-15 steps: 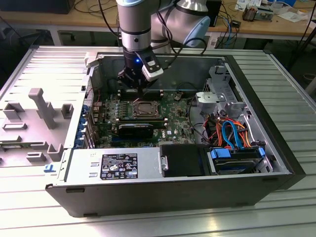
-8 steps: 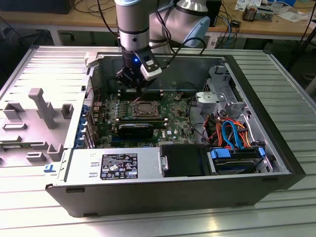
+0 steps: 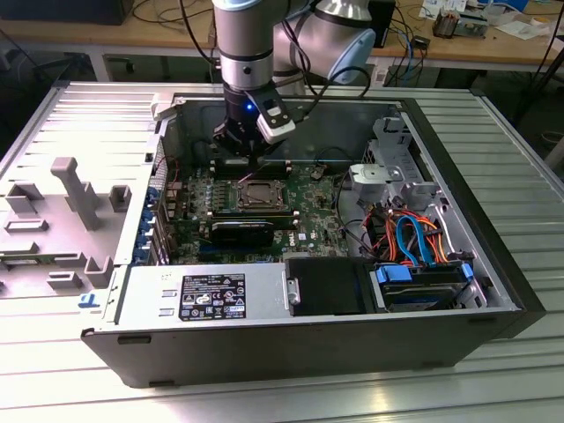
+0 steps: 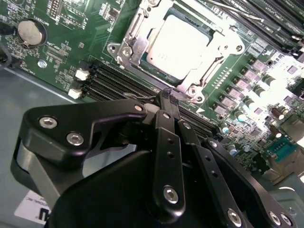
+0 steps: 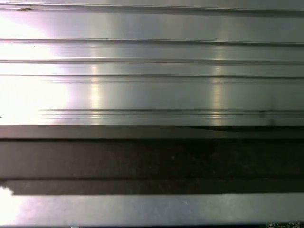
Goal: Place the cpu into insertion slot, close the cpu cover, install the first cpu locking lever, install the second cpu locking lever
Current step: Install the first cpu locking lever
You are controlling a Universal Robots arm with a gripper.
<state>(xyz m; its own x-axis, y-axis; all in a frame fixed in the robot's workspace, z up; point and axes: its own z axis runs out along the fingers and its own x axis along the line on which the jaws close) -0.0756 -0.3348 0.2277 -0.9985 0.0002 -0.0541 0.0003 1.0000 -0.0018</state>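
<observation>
Motherboard (image 4: 71, 47) is seen green inside the open computer case (image 3: 493, 291), with the insertion slot (image 4: 124, 52) in its middle. The gripper (image 4: 168, 95) is held just above the board beside the slot, fingers pressed together on nothing. The cpu (image 4: 183, 45) is seated in the slot, framed by the cpu cover (image 4: 209, 71).

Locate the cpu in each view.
Exterior view: cpu sits in the socket mid-motherboard, just below the gripper.
Second wrist view: cpu lies framed by the silver cover, beyond the gripper.
First wrist view: not in it.
Shared landmark: green motherboard.
</observation>
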